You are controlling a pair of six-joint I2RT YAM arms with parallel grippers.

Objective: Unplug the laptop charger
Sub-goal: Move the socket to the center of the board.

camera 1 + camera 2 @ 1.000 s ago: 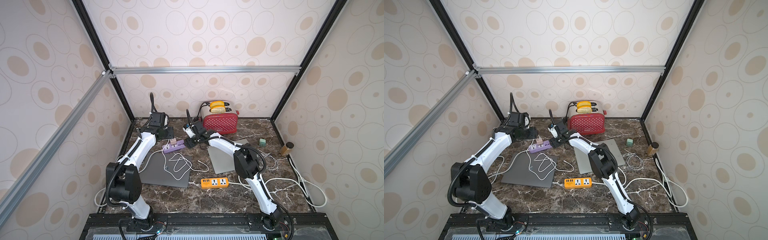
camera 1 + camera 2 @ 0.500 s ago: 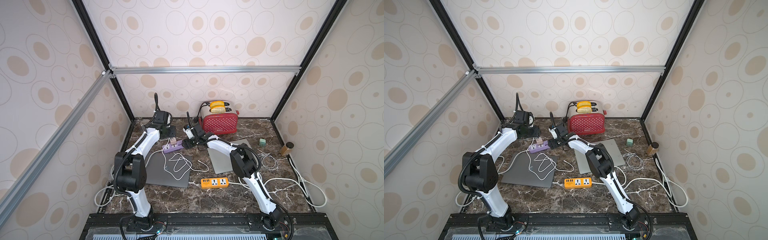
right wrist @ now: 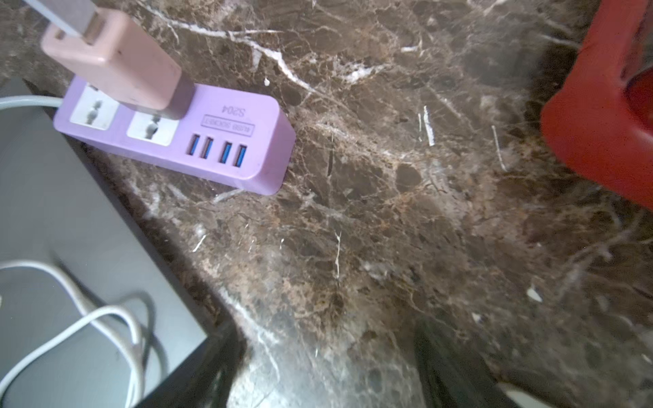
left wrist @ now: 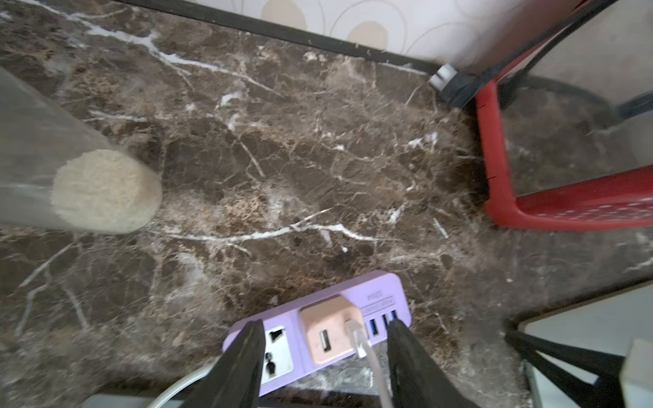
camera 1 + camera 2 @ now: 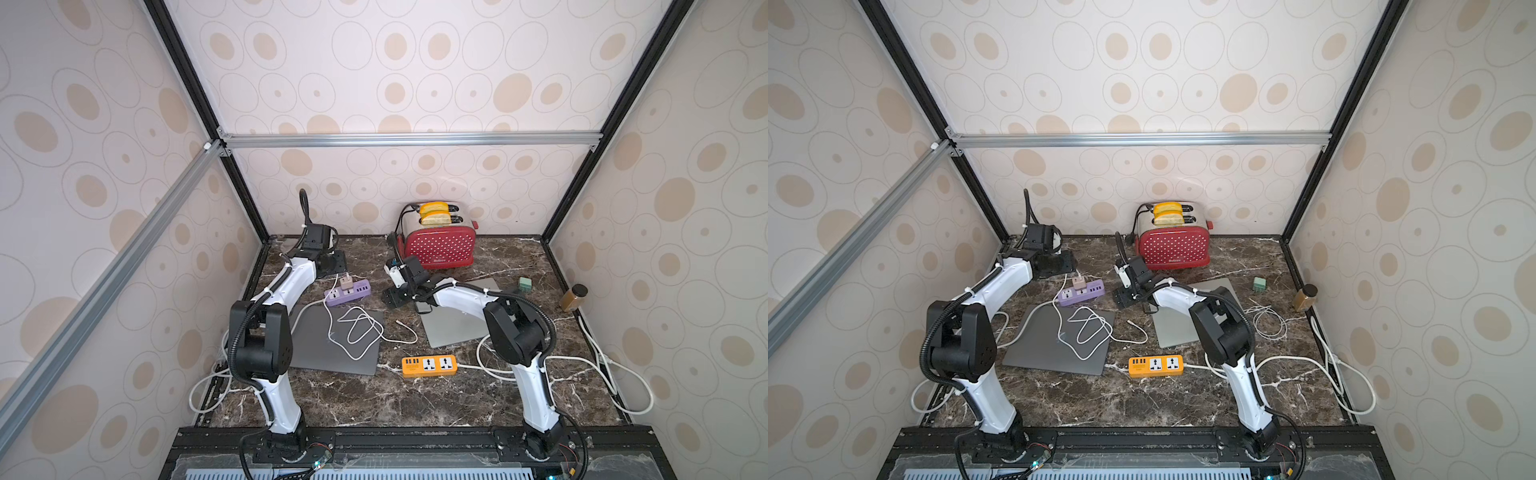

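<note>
The laptop charger is a pink adapter (image 5: 345,282) (image 5: 1079,283) plugged into a purple power strip (image 5: 357,289) (image 3: 219,141). Its white cable (image 5: 357,332) lies coiled on a dark grey laptop (image 5: 324,353), and the cable's free end rests on the marble. My left gripper (image 5: 332,266) (image 4: 325,326) hovers open just behind the strip; in the left wrist view its fingers (image 4: 247,353) stand either side of the adapter (image 4: 330,332) without touching it. My right gripper (image 5: 392,297) (image 3: 325,328) is open over bare marble to the right of the strip, holding nothing.
A red toaster (image 5: 440,245) stands at the back. A silver laptop (image 5: 453,328) lies under the right arm, with an orange power strip (image 5: 430,365) in front of it. A green cube (image 5: 524,284), a brown bottle (image 5: 574,296) and loose white cables sit at the right. A pale cylinder (image 4: 102,190) lies near the left gripper.
The left arm has swung round, bringing its gripper lower behind the adapter. The right gripper has drawn back a little from the strip and opened wider.
</note>
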